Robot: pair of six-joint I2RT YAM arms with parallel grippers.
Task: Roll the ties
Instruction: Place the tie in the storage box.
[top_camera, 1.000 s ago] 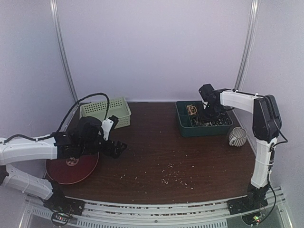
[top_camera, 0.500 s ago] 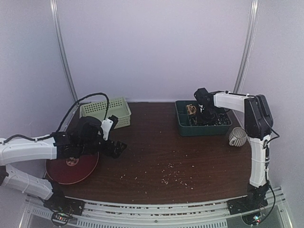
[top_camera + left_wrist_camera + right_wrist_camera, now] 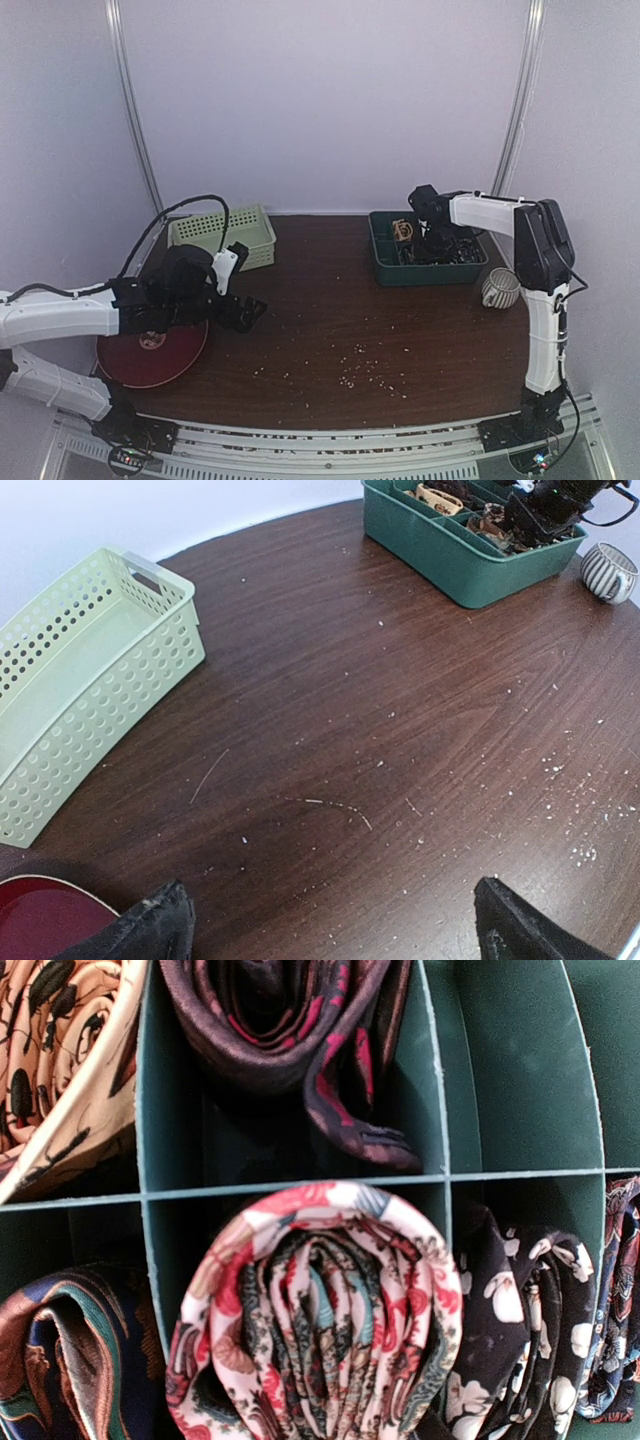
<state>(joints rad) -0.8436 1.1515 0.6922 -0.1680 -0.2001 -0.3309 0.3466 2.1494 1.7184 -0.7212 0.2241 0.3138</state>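
Note:
Several rolled ties sit in the compartments of a green tray (image 3: pixel 432 272), also seen in the left wrist view (image 3: pixel 440 560). A tan tie with black marks (image 3: pixel 60 1060) fills the upper left cell and shows from above (image 3: pixel 404 231). My right gripper (image 3: pixel 436 240) is down in the tray. A rolled pink and red patterned tie (image 3: pixel 315 1320) sits in a cell at the lower middle of its wrist view, and no fingers show. It looks round. My left gripper (image 3: pixel 245 312) is open and empty over bare table (image 3: pixel 330 920).
A pale green perforated basket (image 3: pixel 222 237) stands at the back left (image 3: pixel 80 680). A dark red plate (image 3: pixel 150 355) lies under my left arm. A striped cup (image 3: pixel 500 288) stands right of the tray. Pale crumbs (image 3: pixel 365 370) lie scattered on the brown table.
My right arm shifted left across the tray between one second and half a second ago, then held still. My left arm has not moved.

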